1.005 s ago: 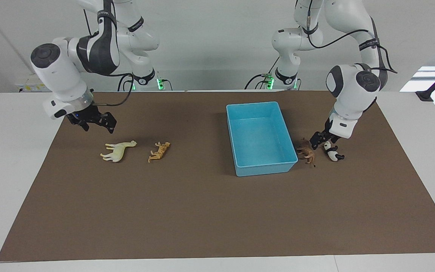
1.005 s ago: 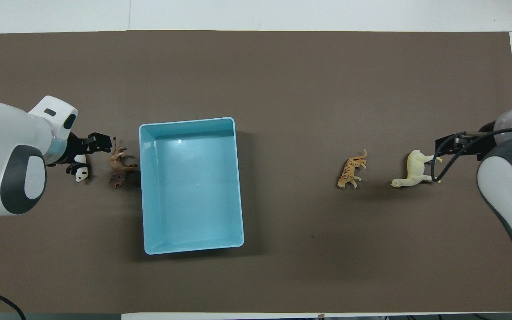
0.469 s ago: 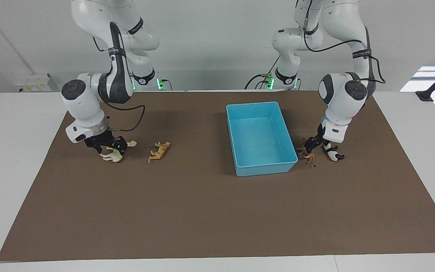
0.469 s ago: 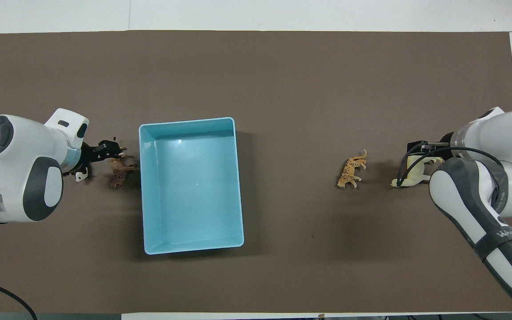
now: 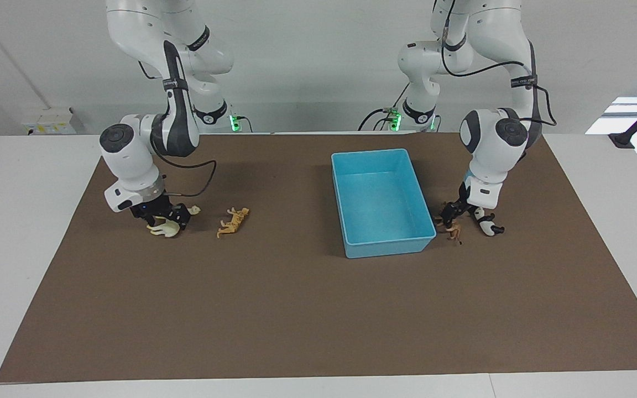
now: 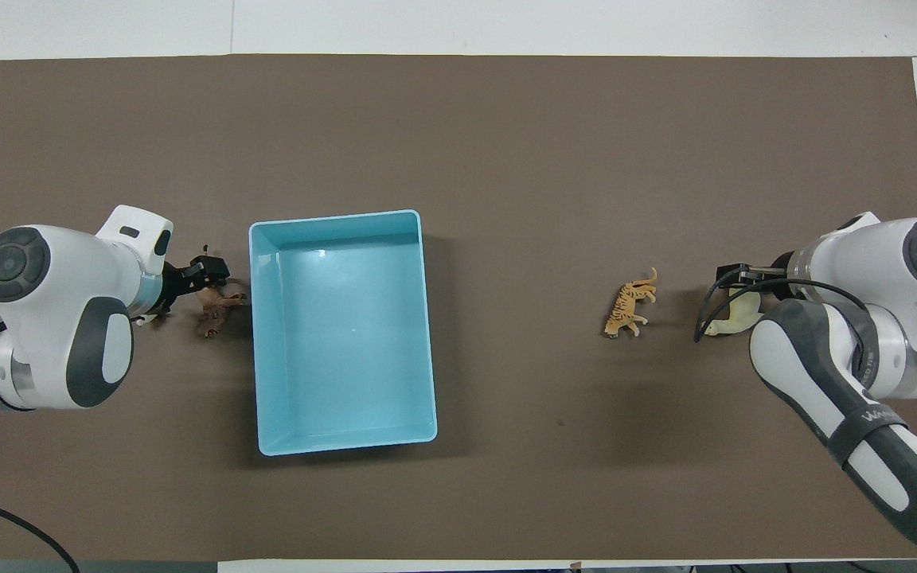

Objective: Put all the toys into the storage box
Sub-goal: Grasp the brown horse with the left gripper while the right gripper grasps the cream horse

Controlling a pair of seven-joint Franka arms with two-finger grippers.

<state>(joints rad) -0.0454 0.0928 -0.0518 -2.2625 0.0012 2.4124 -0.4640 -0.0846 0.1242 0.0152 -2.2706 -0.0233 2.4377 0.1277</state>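
The light blue storage box [image 5: 339,193] stands on the brown mat with nothing in it; it also shows in the overhead view [image 6: 254,342]. The brown figurine [image 5: 454,230] [image 6: 216,307] lies beside the box toward the left arm's end, with the panda [image 5: 489,225] just past it. My left gripper [image 5: 450,214] [image 6: 205,274] is low near the brown figurine. The cream long-necked figurine [image 5: 163,229] [image 6: 734,319] lies toward the right arm's end, and my right gripper [image 5: 165,215] [image 6: 733,278] is low over it. The orange-tan striped figurine [image 5: 234,221] [image 6: 630,304] lies between it and the box.
A brown mat [image 5: 296,309] covers most of the white table [image 5: 20,232]. In the overhead view the left arm's wrist [image 6: 52,310] covers nearly all of the panda.
Both grippers have come down low over the mat. The right one moved in over the cream figurine. The left one shifted from the panda toward the brown figurine. No toy has visibly moved.
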